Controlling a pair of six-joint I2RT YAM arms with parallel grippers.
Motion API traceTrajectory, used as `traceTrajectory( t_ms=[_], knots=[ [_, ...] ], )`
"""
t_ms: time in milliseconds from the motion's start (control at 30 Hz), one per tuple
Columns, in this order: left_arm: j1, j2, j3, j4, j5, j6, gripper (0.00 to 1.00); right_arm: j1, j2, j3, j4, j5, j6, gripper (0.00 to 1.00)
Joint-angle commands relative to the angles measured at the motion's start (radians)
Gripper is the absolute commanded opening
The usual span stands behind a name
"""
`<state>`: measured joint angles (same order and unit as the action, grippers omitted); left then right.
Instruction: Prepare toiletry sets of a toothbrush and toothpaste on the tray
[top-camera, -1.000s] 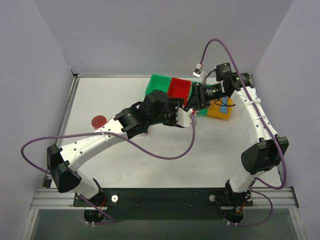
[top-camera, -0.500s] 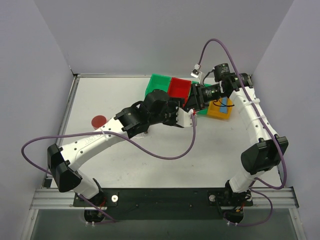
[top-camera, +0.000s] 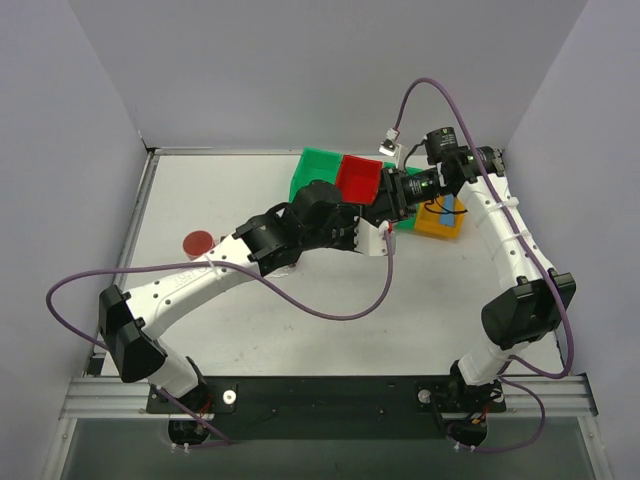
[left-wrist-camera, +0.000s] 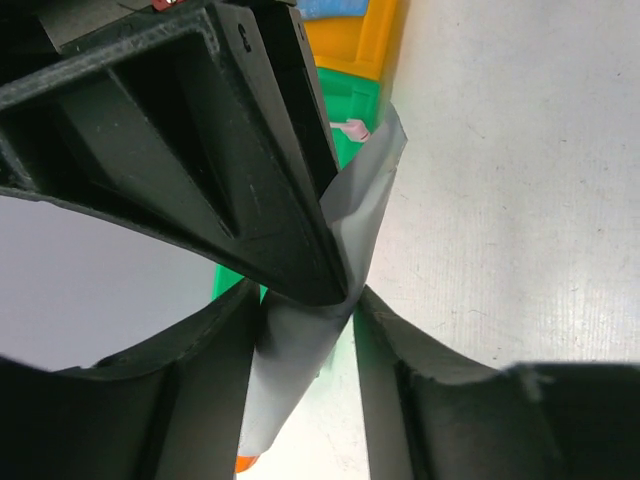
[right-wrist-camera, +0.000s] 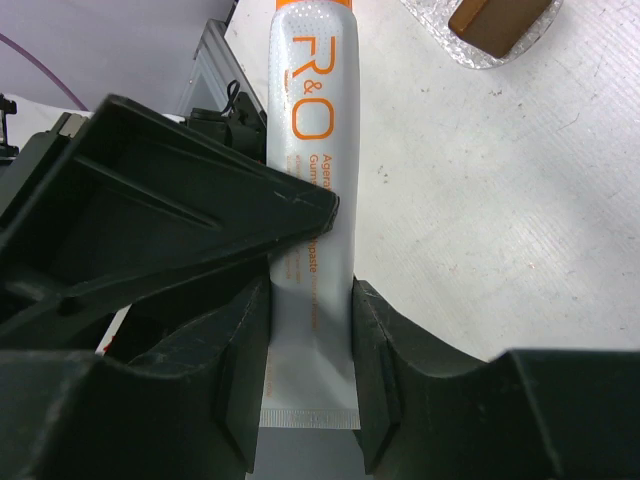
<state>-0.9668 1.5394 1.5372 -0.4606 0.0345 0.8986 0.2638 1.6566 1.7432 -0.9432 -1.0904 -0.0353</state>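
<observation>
The pale grey-white toothpaste (right-wrist-camera: 310, 160) with orange lettering is held in the air between both grippers. My right gripper (right-wrist-camera: 310, 300) is shut on its crimped end. My left gripper (left-wrist-camera: 308, 300) is closing around its middle (left-wrist-camera: 300, 370), with the orange cap toward the left wrist. In the top view the grippers meet (top-camera: 385, 215) in front of the bins. The blue toothpaste (top-camera: 445, 213) lies in the yellow bin (top-camera: 440, 228). A pale pink toothbrush tip (left-wrist-camera: 352, 128) shows in the green bin. One end of the tray (right-wrist-camera: 455, 48), with its brown block, lies on the table below.
The green bin (top-camera: 318, 165), red bin (top-camera: 358, 177) and yellow bin stand in a row at the back. A dark red cup (top-camera: 197, 243) stands on the left of the table. Purple cables loop off both arms.
The left arm has hardly moved. The right wrist has edged a little back. The grippers have stayed together at the bins.
</observation>
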Motion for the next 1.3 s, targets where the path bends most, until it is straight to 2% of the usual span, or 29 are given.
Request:
traceTrajectory(
  t_ms=[0, 33, 167, 300, 467, 600, 733, 867, 1000, 1267],
  knots=[
    [-0.001, 0.001, 0.006, 0.037, 0.008, -0.013, 0.46, 0.009, -0.041, -0.005, -0.016, -0.065, -0.029, 0.03],
    [-0.001, 0.001, 0.008, 0.036, 0.007, -0.013, 0.37, 0.008, -0.044, -0.007, -0.014, -0.063, -0.031, 0.04],
    [-0.001, -0.005, -0.003, 0.043, -0.004, -0.018, 0.19, 0.006, -0.054, -0.008, -0.014, -0.049, -0.037, 0.08],
    [-0.001, -0.024, -0.051, 0.056, -0.028, -0.029, 0.00, -0.006, -0.069, 0.001, -0.014, -0.023, -0.040, 0.23],
    [0.002, -0.097, -0.181, 0.115, -0.061, -0.032, 0.00, -0.069, -0.083, 0.042, -0.019, -0.023, -0.014, 0.42],
    [0.023, -0.150, -0.271, 0.152, -0.068, -0.055, 0.00, -0.139, -0.089, 0.105, -0.017, -0.042, 0.006, 0.51],
    [0.108, -0.211, -0.340, 0.206, -0.035, -0.189, 0.00, -0.202, -0.089, 0.145, -0.017, -0.048, 0.023, 0.53],
    [0.261, -0.263, -0.394, 0.295, 0.109, -0.357, 0.00, -0.212, -0.086, 0.136, -0.016, -0.060, 0.031, 0.54],
    [0.437, -0.332, -0.488, 0.503, 0.224, -0.527, 0.00, -0.210, -0.070, 0.118, -0.014, -0.057, 0.031, 0.54],
    [0.615, -0.351, -0.687, 0.897, 0.384, -0.910, 0.00, -0.210, -0.040, 0.095, -0.014, -0.042, 0.008, 0.54]
  ],
)
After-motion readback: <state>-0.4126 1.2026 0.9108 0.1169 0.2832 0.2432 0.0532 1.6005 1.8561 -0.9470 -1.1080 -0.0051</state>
